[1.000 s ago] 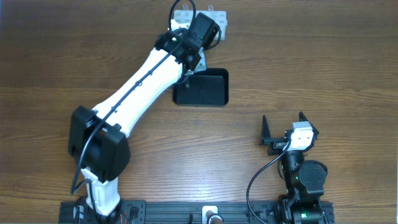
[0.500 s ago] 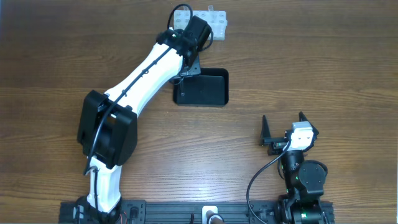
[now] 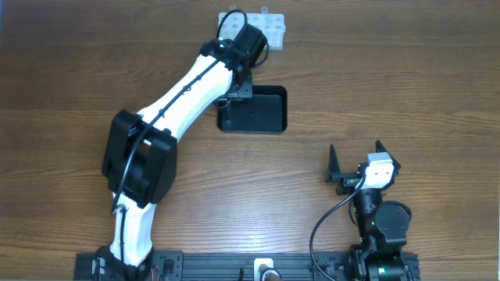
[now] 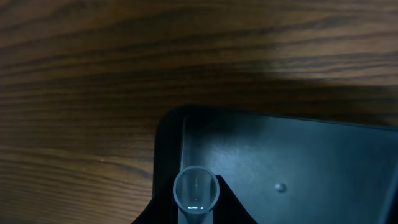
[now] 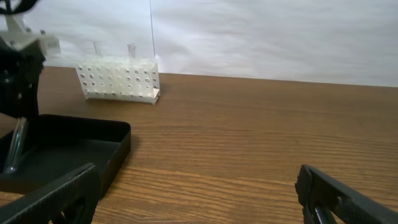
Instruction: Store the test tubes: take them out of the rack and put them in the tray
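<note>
Top view: left gripper (image 3: 233,100) is hovering at the black tray's (image 3: 269,119) 10 o'clock corner, rack (image 3: 269,27) is sitting at its 12 o'clock, right gripper (image 3: 355,161) is resting spread at 4 o'clock; left wrist view: claw is pinching a test tube (image 4: 196,190); right wrist view: tube is dipping into tray.

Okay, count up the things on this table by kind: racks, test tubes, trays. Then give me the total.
Racks: 1
Test tubes: 3 (2 upright, 1 in the left gripper)
Trays: 1
Total: 5
</note>
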`<action>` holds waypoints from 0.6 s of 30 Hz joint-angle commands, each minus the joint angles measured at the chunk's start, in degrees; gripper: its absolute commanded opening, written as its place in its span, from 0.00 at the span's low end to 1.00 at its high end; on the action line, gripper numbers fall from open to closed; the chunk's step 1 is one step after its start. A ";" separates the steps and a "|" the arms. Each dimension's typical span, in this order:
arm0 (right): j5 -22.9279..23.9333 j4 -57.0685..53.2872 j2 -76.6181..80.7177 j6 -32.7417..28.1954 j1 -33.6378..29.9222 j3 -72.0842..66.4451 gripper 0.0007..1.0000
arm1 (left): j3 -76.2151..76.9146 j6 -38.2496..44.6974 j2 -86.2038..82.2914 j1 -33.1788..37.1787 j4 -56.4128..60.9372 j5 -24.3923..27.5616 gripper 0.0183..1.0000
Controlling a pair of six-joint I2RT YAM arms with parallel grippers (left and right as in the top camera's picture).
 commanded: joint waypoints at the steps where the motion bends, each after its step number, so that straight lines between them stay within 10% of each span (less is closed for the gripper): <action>1: 0.17 -0.07 -0.57 0.42 0.28 -0.33 0.99 | 0.61 1.09 2.03 0.11 0.35 0.39 0.04; 18: 0.20 -0.07 -0.57 0.42 0.28 -0.33 0.99 | 0.61 1.49 2.82 0.26 1.86 0.13 0.12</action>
